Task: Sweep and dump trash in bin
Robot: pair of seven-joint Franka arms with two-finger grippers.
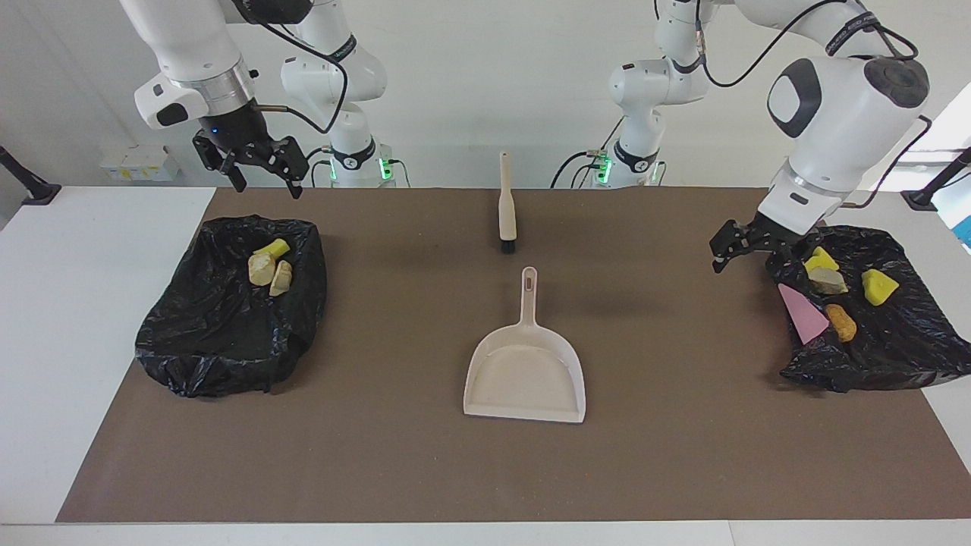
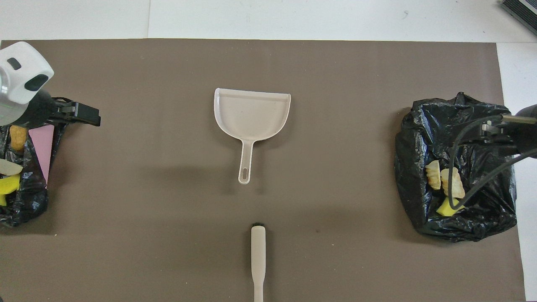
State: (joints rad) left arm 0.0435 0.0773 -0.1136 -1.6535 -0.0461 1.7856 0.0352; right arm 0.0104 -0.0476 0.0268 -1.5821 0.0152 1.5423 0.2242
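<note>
facing: high, across table | overhead: steep down | shared: dustpan point(image 1: 525, 371)

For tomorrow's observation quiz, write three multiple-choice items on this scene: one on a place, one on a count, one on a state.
1. Where is the brush?
A. In the dustpan
B. Nearer the robots than the dustpan
C. In a bin

2. How many trash chunks lie in the bin at the right arm's end?
A. One
B. Three
C. Six

3. What is in the dustpan?
A. Nothing
B. Yellow chunks
C. The brush

Answers:
1. B: the brush lies on the mat, apart from the dustpan's handle, toward the arm bases.
2. B: one yellow chunk and two tan ones show there.
3. A: its pan is bare in both views.
</note>
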